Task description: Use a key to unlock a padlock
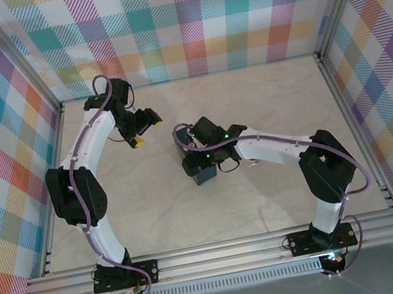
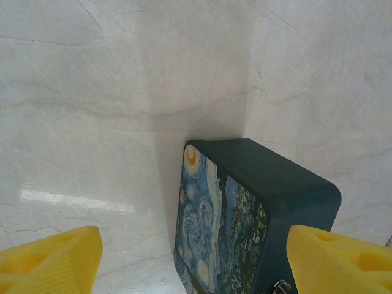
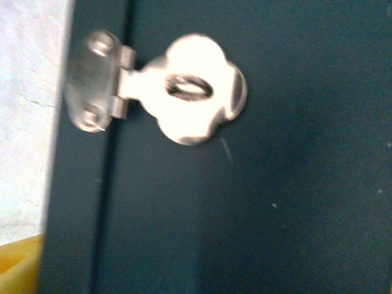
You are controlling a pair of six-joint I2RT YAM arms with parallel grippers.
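The left gripper [image 1: 144,128] hangs with jaws spread wide before the blue tin [image 2: 275,184], the right gripper [image 1: 202,169] crowds its blurred silver hasp [image 3: 190,89], its grip hidden, and where padlock and key lie I cannot tell.

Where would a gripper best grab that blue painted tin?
Probably from above, pinching the blue tin across its painted face and back: it seems to stand on edge, dark side with the hasp up, so that span looks slimmest.

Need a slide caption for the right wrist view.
Close-up: silver hasp on the dark blue tin, closed over its staple; yellow fingertip at lower left.
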